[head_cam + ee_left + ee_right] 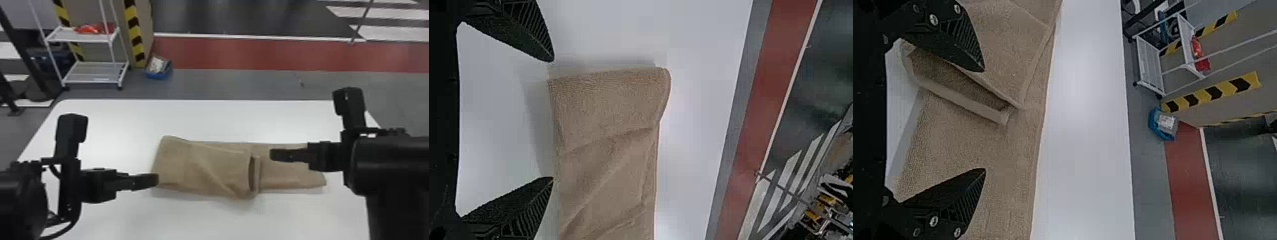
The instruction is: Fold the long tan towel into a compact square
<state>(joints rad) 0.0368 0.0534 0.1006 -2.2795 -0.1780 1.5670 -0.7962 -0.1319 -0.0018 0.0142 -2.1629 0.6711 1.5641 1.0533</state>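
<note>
We find the long tan towel lying crosswise on the white table, partly folded. Its left portion is doubled over the rest, and the loose end of that upper layer stops past the towel's middle, toward the right. At this end we note a raised, narrow lip of cloth beside a dark opening between layers. A slanting crease runs over the doubled portion toward the near side, where one corner juts slightly beyond the layer beneath. The right portion lies lower and flatter.

We record the left pincer at the towel's left end, on the near side. In its wrist view the left pincer is open, its two fingers well parted, with nothing between the tips; the end of the towel lies just ahead of them.

We record the right pincer over the flatter right portion, near the loose end of the fold. In its wrist view the right pincer is likewise open and grips nothing, with towel beneath its fingers. Whether either pincer touches the cloth, we cannot tell.

Beyond the table, on the left, we observe a white cart with a red item on its upper shelf. A blue container stands on the floor near the cart, beside a pillar with yellow and black stripes.
</note>
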